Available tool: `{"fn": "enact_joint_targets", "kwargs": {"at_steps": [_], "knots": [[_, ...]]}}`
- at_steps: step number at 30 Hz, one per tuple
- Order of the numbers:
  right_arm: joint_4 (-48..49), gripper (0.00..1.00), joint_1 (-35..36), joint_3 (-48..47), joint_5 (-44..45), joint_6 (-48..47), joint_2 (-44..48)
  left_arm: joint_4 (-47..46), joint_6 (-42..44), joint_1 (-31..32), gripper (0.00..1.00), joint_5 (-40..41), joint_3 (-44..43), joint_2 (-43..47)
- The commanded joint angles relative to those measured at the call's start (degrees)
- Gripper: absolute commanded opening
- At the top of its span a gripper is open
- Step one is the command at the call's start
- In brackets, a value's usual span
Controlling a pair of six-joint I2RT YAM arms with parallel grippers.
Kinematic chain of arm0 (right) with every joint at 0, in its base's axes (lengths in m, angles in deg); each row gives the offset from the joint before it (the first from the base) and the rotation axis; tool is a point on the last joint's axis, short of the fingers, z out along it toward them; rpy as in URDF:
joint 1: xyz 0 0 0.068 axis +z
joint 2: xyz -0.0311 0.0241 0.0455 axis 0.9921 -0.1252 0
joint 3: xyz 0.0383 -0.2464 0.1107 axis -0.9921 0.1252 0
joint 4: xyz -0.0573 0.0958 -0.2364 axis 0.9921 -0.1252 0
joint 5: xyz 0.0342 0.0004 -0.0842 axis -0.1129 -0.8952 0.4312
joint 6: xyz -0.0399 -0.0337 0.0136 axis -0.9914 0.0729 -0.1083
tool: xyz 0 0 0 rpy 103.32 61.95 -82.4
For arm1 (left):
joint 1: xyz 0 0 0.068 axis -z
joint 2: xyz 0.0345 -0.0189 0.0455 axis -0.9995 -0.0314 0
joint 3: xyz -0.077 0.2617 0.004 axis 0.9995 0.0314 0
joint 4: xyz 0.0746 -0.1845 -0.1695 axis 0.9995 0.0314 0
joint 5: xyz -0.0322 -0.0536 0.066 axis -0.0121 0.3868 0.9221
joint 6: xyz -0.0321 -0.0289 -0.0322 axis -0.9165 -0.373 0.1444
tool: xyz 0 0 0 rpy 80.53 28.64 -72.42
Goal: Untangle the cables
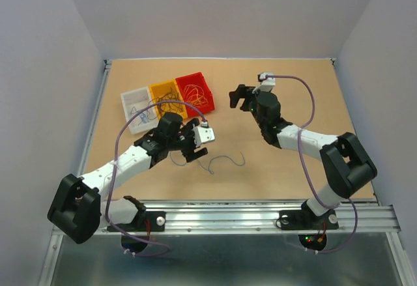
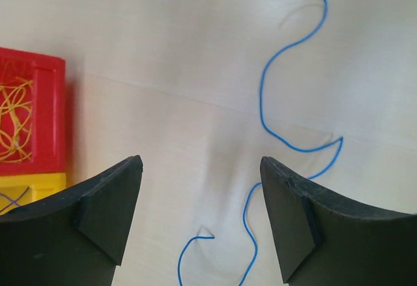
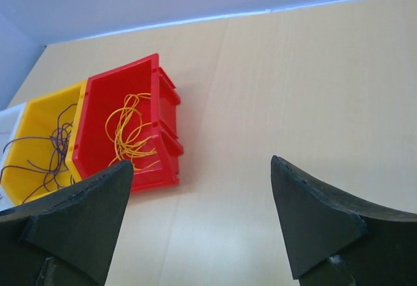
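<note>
A thin blue cable (image 1: pixel 225 157) lies loose in curves on the table, just right of my left gripper (image 1: pixel 193 152). In the left wrist view the blue cable (image 2: pixel 261 97) snakes from the top right down between the fingers, and a short blue end (image 2: pixel 195 239) curls near the bottom. My left gripper (image 2: pixel 201 214) is open and empty above it. Orange-yellow wires (image 3: pixel 130 129) lie in the red bin (image 3: pixel 98 103), dark wires (image 3: pixel 55 152) in the yellow bin (image 3: pixel 39 113). My right gripper (image 3: pixel 202 214) is open and empty, hovering right of the red bin.
Three small bins stand in a row at the back left: a white one (image 1: pixel 135 107) with blue wires, a yellow one (image 1: pixel 165 97) and a red one (image 1: pixel 196 91). Lilac arm cords loop over both arms. Walls enclose the table on three sides.
</note>
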Motion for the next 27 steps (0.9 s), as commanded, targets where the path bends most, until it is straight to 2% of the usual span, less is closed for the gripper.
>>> {"fn": "enact_joint_targets", "kwargs": {"at_steps": [1,3,8,18,19,20,21,23,25,27], "knots": [[3.49,0.92,-1.88,4.37,-1.24,1.1,5.92,7.68,8.87,0.57,0.85,-8.4,0.68,1.72],[3.49,0.92,-2.58,5.6,-1.51,1.19,8.64,10.67,13.34,0.92,0.84,-11.29,1.12,1.63],[3.41,0.94,-3.64,8.77,-2.21,1.19,12.26,13.23,15.66,4.69,0.85,-10.87,1.74,-0.65],[3.49,0.94,-4.61,10.62,-3.08,1.46,14.72,9.29,11.89,11.9,0.76,-5.34,2.35,-6.45],[3.49,0.94,-4.7,10.62,-3.26,1.72,14.81,8.85,11.44,12.43,0.7,-4.9,1.57,-8.63],[3.49,0.94,-4.61,10.88,-3.35,1.81,14.81,8.93,10.74,12.61,0.49,-4.37,1.04,-9.7],[3.49,0.94,-4.78,10.88,-3.35,1.89,14.9,9.02,10.13,12.61,0.38,-3.93,0.42,-10.84],[3.67,0.94,-4.7,11.05,-3.44,2.07,14.81,8.23,8.46,12.61,0.24,-2.53,-0.98,-13.57],[3.76,0.94,-4.96,11.06,-3.88,2.16,14.63,8.14,7.66,12.61,0.04,-1.03,-1.51,-14.72],[3.76,0.94,-4.96,11.06,-4.4,2.33,14.46,8.14,7.14,12.61,0.0,-0.33,-1.6,-13.94]]}}
